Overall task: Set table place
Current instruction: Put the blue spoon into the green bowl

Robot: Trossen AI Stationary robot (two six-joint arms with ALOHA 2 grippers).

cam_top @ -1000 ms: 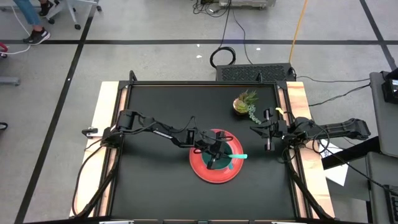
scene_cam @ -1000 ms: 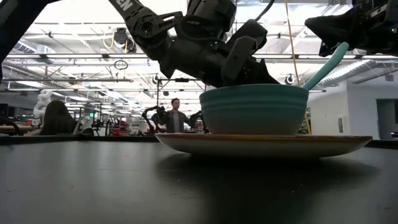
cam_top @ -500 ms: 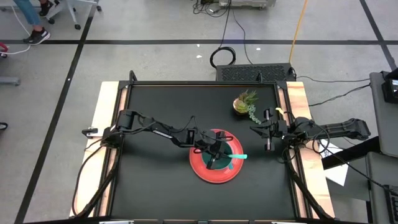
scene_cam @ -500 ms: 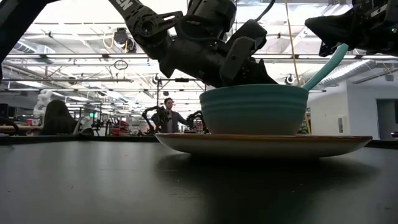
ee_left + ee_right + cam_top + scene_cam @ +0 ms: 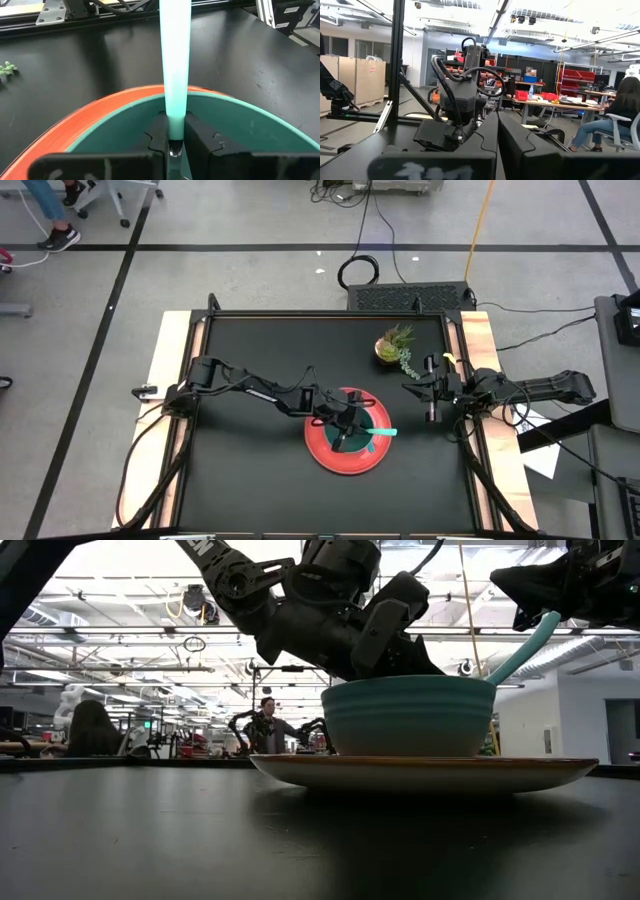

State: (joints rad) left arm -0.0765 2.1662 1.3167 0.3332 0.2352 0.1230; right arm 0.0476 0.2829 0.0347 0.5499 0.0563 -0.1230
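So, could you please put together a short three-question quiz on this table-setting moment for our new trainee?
1. True or false: the teal bowl sits on the red plate.
2. Multiple choice: what is the left gripper clamped on? A) the plate's rim B) a teal utensil handle C) the potted plant
3. Short answer: where is the right gripper, and is it holding anything?

Key
1. True.
2. B: its fingers pinch the handle over the bowl, and the handle sticks out past the bowl's rim.
3. It waits near the table's right edge, beside the plant, shut and empty.
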